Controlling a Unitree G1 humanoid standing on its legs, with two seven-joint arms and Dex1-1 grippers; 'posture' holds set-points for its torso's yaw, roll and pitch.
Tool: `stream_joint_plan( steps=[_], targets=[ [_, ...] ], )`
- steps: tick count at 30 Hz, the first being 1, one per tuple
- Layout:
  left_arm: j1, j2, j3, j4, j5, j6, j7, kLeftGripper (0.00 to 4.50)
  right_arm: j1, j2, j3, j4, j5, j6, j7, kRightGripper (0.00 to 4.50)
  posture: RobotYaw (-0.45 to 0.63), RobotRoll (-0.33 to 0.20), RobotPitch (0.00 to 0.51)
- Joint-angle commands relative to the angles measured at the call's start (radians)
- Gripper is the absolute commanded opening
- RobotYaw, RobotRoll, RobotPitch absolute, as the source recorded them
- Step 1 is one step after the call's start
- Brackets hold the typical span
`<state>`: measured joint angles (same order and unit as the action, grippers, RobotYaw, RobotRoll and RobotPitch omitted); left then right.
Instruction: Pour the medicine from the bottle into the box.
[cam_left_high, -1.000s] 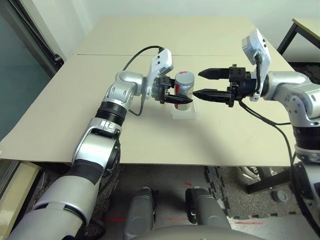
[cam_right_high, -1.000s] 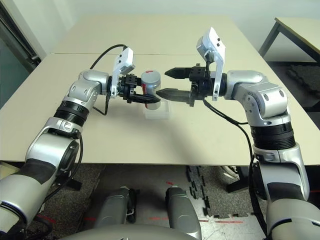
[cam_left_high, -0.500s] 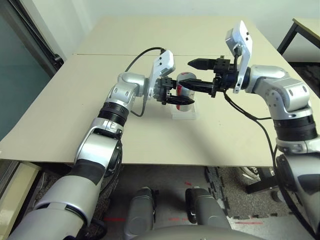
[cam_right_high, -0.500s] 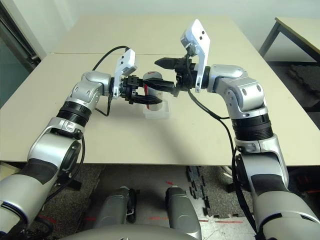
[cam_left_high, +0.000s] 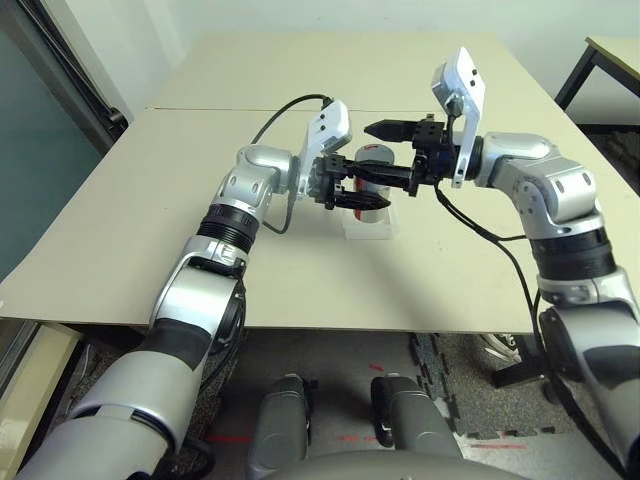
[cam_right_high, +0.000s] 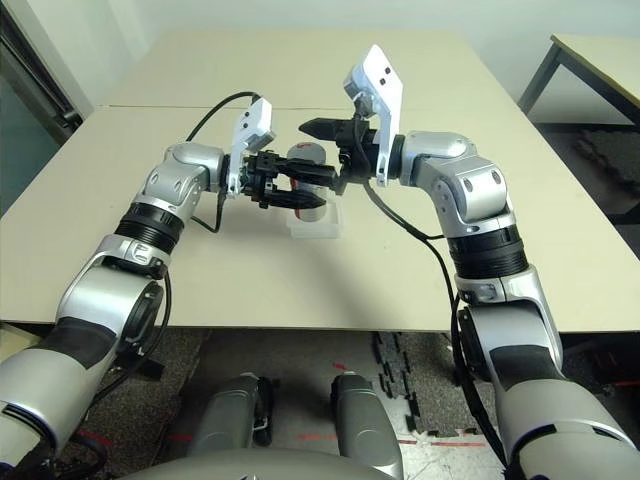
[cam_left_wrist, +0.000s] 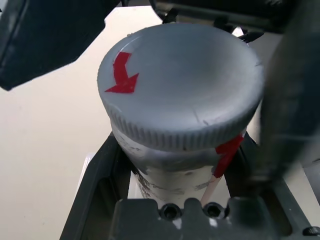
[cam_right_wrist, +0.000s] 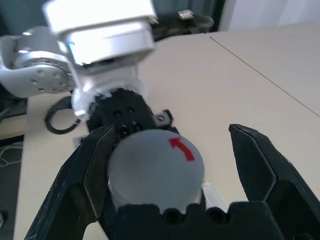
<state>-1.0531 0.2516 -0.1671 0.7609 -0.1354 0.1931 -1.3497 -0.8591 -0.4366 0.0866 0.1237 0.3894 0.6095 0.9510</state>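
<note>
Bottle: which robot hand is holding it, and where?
The left gripper holds the bottle by its body, just below the grey cap. The right gripper is open around the cap, not clamped.

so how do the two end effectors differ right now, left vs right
The left end effector is shut on the bottle, clamping its body below the cap; the right end effector is open, its fingers spread either side of that cap without closing on it. The left reaches in from the robot's left, the right from the opposite side. Both have two black fingers and meet at the bottle above the box.
</note>
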Motion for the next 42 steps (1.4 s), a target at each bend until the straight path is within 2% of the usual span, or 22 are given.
stream_joint_plan(
  steps=[1,8,22,32,42],
  targets=[
    [-0.011,-0.001,-0.003,-0.015,-0.004,0.003,-0.005,2.82,-0.016,-0.003,0.004,0.015,-0.016,-0.007,-0.01,4.5,-0.02,0.0,0.068],
    [-0.01,0.003,-0.001,-0.008,-0.003,0.001,-0.001,2.82,0.002,-0.021,-0.016,-0.006,-0.006,0.014,-0.012,4.5,-0.02,0.0,0.07],
    [-0.014,0.011,0.003,0.008,-0.004,-0.003,0.005,2.82,0.068,-0.143,-0.096,-0.071,0.056,0.073,-0.032,4.5,-0.04,0.0,0.075],
    [-0.024,0.013,0.009,0.021,-0.001,-0.005,0.005,2.82,0.091,-0.192,-0.128,-0.074,0.076,0.086,-0.037,4.5,-0.05,0.0,0.087],
    [-0.025,0.014,0.011,0.026,0.0,-0.006,0.005,2.82,0.155,-0.247,-0.116,-0.164,0.151,0.162,0.051,4.5,-0.04,0.0,0.094]
  ],
)
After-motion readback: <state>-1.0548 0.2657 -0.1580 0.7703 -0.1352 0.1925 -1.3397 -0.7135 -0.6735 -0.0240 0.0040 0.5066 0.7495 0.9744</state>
